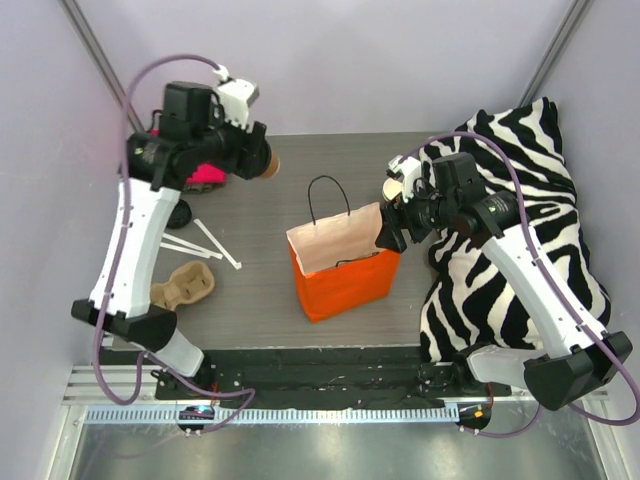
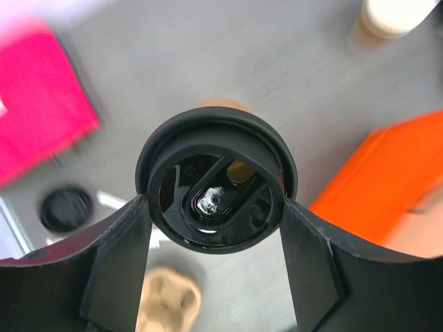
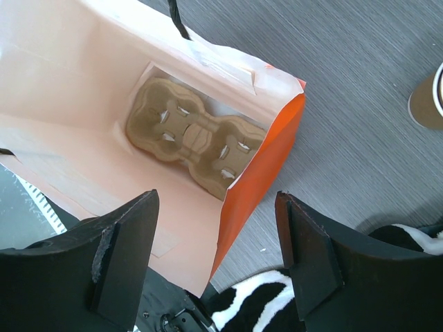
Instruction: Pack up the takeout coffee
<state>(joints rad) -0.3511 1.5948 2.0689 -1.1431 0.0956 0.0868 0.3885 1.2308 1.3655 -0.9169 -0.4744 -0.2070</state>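
Two grippers inspected. Left gripper point(image 2: 216, 207) pinches the takeout coffee point(image 2: 216, 181) at its black lid, one finger pressed against each side, with the cup body extending beyond the fingertips. Right gripper point(image 3: 214, 207) stands with its fingers spread wide. The orange bag point(image 3: 259, 173) has its side wall running between them; contact not determinable. A cardboard cup tray point(image 3: 190, 135) lies on the bag floor, ahead of those fingertips.
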